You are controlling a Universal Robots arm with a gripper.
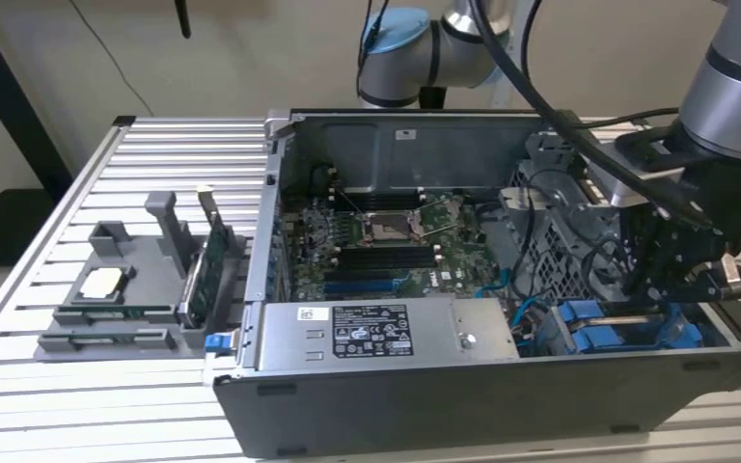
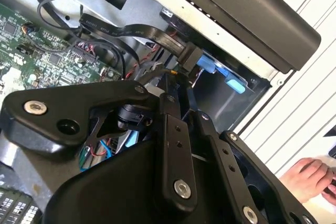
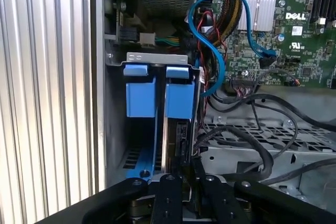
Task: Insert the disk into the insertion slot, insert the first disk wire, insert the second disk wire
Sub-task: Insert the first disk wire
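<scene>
First wrist view — gripper (image 3: 181, 167) close by disk (image 3: 178, 100).

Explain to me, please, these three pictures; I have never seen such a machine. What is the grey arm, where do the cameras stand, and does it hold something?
The grey machine is a robot arm; the black part at its end is the pincer, its grasping tool. The exterior view comes from a camera apart from the arm: it shows an open computer case on a slatted table, with a grey tray of spare parts on the exterior view's left. Both wrist views come from cameras riding on the arm and look past the pincer into the case. Two blue frames sit side by side in the insertion slot; the pincer is close to the one carrying the disk. It most likely holds something.
</scene>
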